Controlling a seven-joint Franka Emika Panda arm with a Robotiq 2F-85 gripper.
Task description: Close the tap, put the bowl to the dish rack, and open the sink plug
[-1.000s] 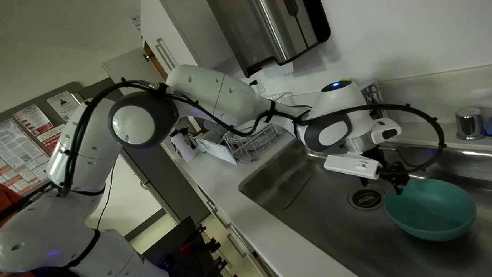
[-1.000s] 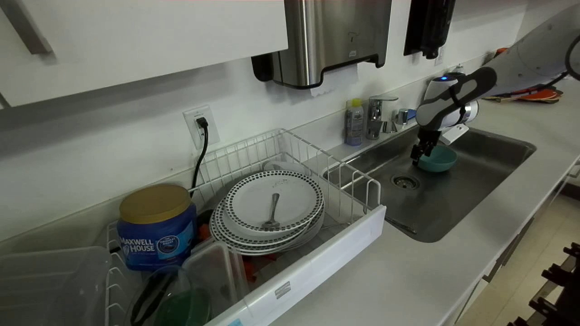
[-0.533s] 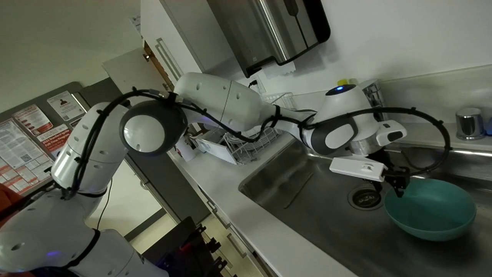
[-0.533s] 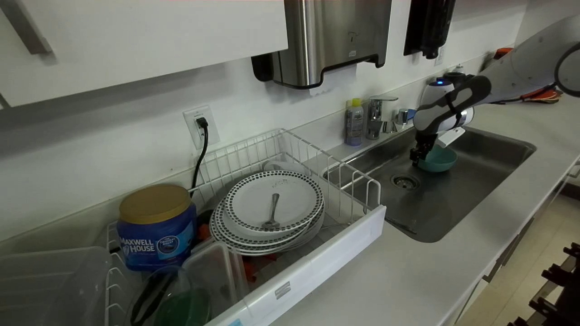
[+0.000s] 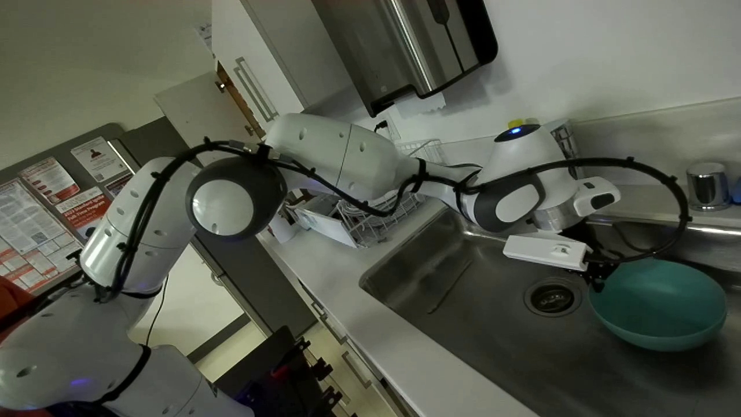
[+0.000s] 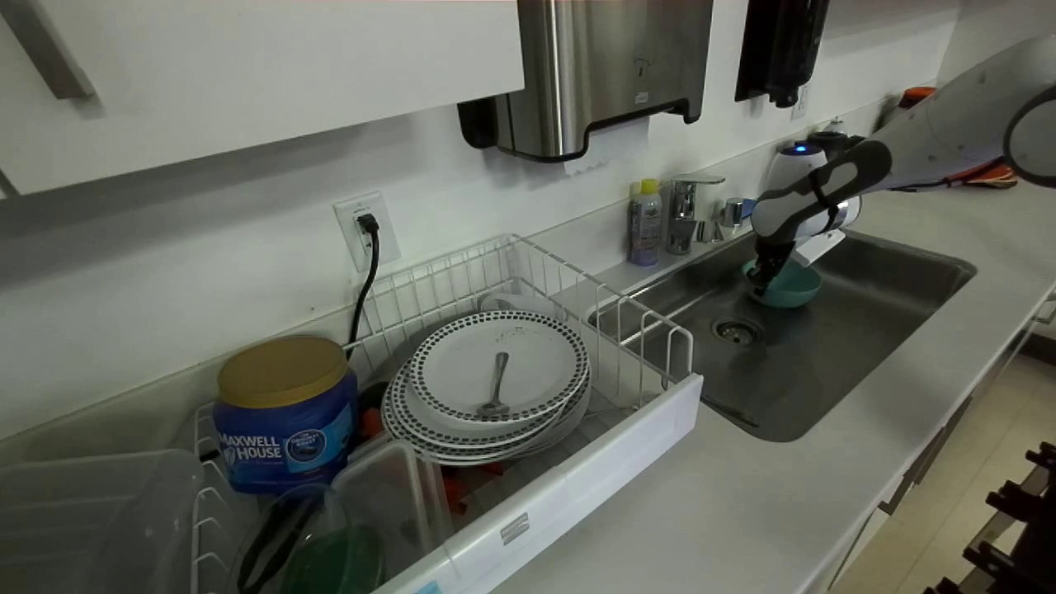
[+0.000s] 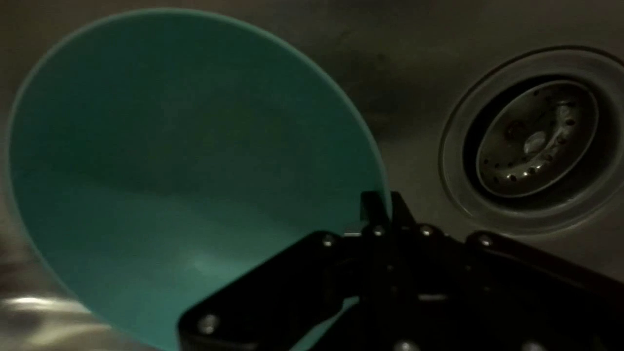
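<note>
Evidently, the gripper [image 7: 387, 207] has its jaws nearly closed, pinching the left edge of the bowl [image 5: 660, 310], right of the sink plug [image 5: 553, 299] in both exterior views; lifted off-centre, it could swivel and slip under its weight.

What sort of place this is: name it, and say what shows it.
Likely a shared kitchen, perhaps at a workplace: there's a sink, a rack holding plates, and a wall-mounted towel dispenser, less usual in homes.
</note>
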